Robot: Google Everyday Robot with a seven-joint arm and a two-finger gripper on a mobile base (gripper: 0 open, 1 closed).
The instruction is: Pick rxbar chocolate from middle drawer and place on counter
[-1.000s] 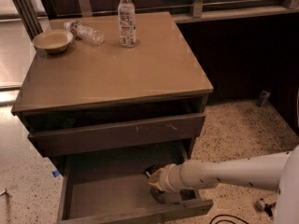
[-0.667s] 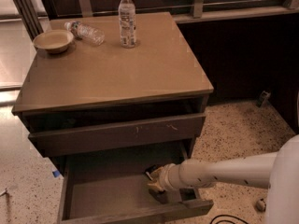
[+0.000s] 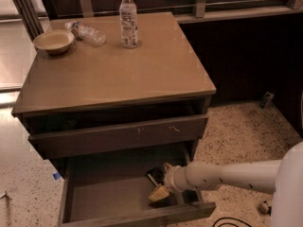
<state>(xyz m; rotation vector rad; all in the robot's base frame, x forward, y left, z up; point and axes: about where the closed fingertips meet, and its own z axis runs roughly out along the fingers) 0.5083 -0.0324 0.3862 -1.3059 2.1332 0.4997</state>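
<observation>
The middle drawer (image 3: 118,193) is pulled out at the bottom of the cabinet, and its plain front (image 3: 142,217) faces me. The rxbar chocolate (image 3: 153,175), black with white print, lies on the drawer floor at the right. My gripper (image 3: 163,180) reaches into the drawer from the right on a white arm. It is open, with one tan fingertip (image 3: 159,193) in front of the bar and the other behind it. The counter (image 3: 118,65) is the tan top slab above.
On the counter stand an upright water bottle (image 3: 128,19), a bottle lying on its side (image 3: 87,32) and a bowl (image 3: 53,41), all at the back. A drawer with a scratched front (image 3: 118,136) overhangs the open drawer. Speckled floor lies to the right.
The gripper has stayed at the bar in the drawer. The arm has barely shifted, and the fingers have opened wider.
</observation>
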